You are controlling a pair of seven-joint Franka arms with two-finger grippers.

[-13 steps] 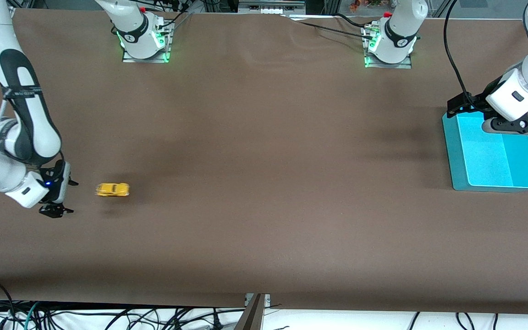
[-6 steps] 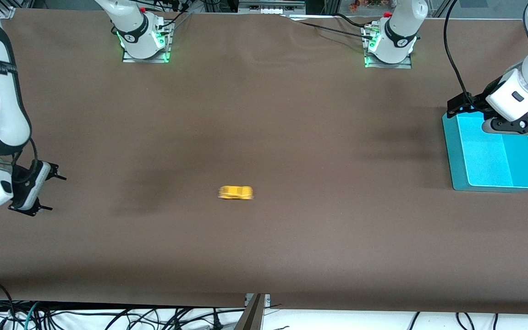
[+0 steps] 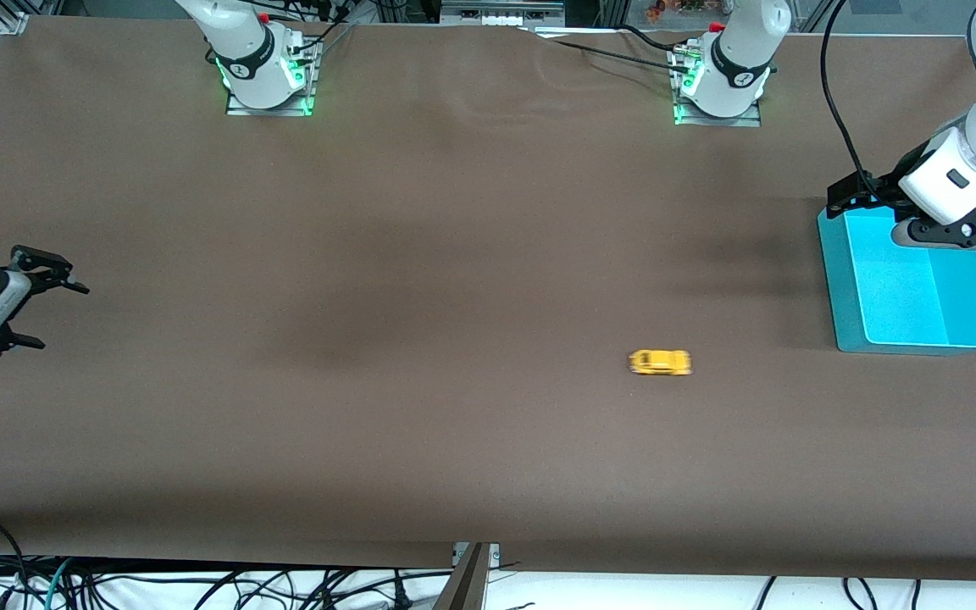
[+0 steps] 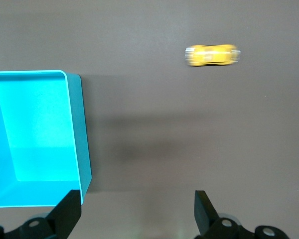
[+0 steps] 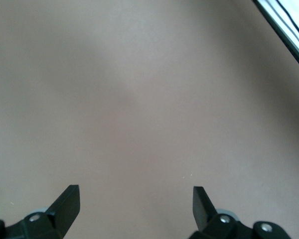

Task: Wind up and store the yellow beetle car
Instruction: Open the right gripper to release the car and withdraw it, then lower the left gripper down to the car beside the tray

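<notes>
The yellow beetle car (image 3: 660,362) is on the brown table, blurred with motion, a short way from the teal bin (image 3: 837,284) toward the right arm's end. The left wrist view also shows the car (image 4: 212,55), apart from the bin (image 4: 80,134). My left gripper (image 3: 854,193) hangs open and holds nothing, over the bin's edge that lies farther from the front camera; its fingers (image 4: 70,206) stand wide. My right gripper (image 3: 52,312) is open and holds nothing, over the right arm's end of the table, and its own view shows the gripper (image 5: 134,201) over bare cloth.
The brown cloth (image 3: 454,254) covers the whole table. Both arm bases (image 3: 263,72) stand along the edge farthest from the front camera. Cables (image 3: 200,585) lie below the table's front edge.
The car has rolled across the table from beside the right gripper toward the teal bin. The right gripper has drawn back toward its end of the table. The left arm has not moved.
</notes>
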